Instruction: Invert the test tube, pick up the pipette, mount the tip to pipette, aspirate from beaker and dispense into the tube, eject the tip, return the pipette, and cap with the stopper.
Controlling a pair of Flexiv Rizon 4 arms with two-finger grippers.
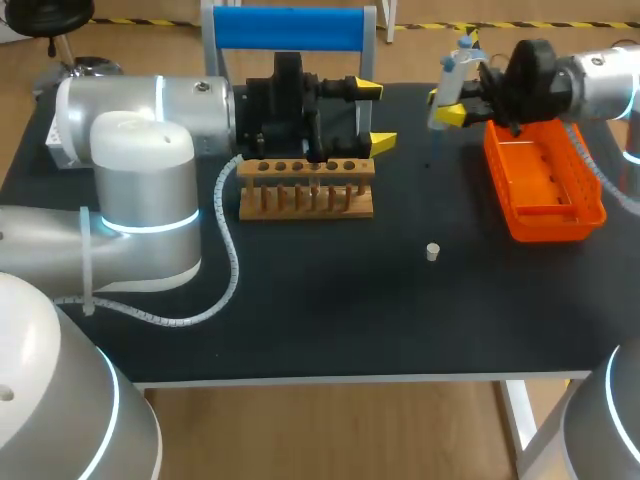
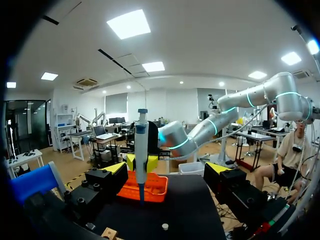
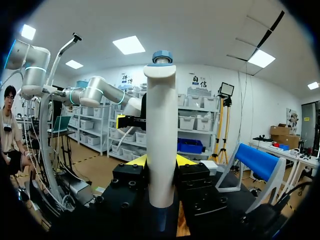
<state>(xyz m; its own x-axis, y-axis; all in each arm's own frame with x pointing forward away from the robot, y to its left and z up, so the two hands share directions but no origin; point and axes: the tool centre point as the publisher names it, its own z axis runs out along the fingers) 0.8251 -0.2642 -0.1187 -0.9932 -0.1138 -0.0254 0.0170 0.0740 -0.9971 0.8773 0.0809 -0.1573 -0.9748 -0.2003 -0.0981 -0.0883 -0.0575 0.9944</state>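
On the black desk (image 1: 350, 320), the left arm (image 1: 140, 190) is stretched in from the left. Its hand (image 1: 375, 117) is held released, with nothing between the spread fingers. The right arm (image 1: 600, 85) is brought in from the far right, its hand (image 1: 445, 105) clenched on the task's tool. An orange tray (image 1: 545, 185) is laid beneath that arm. A wooden rack (image 1: 306, 190) is stood just before the left hand. The pipette (image 1: 455, 75) is held upright above the desk, beside the tray's far left corner. A small white stopper (image 1: 432, 251) is set alone, nearer than rack and tray.
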